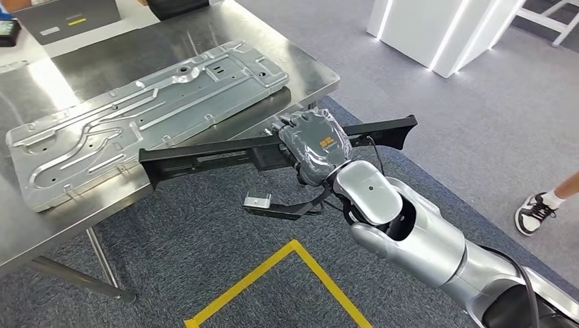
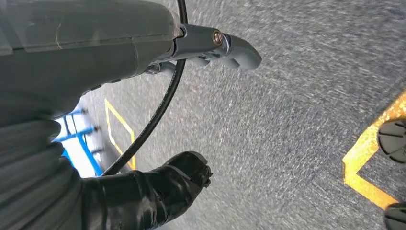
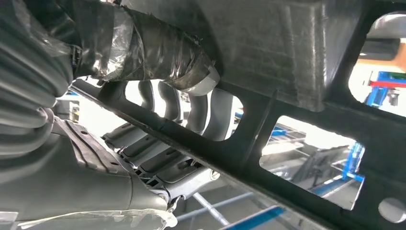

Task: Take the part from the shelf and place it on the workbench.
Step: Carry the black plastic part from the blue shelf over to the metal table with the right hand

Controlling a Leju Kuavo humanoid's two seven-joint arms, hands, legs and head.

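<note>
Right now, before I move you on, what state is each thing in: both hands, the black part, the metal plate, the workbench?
right hand: grips the black part near its middle
left hand: holds nothing, fingers apart, over the carpet
black part: held roughly level over the workbench's near edge, not set down
metal plate: lying flat on the workbench
workbench: bears the plate

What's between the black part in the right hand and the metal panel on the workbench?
Nothing: in the head view the black part held by the right hand overlaps the workbench edge beside the stamped metal panel, bare steel between.
</note>
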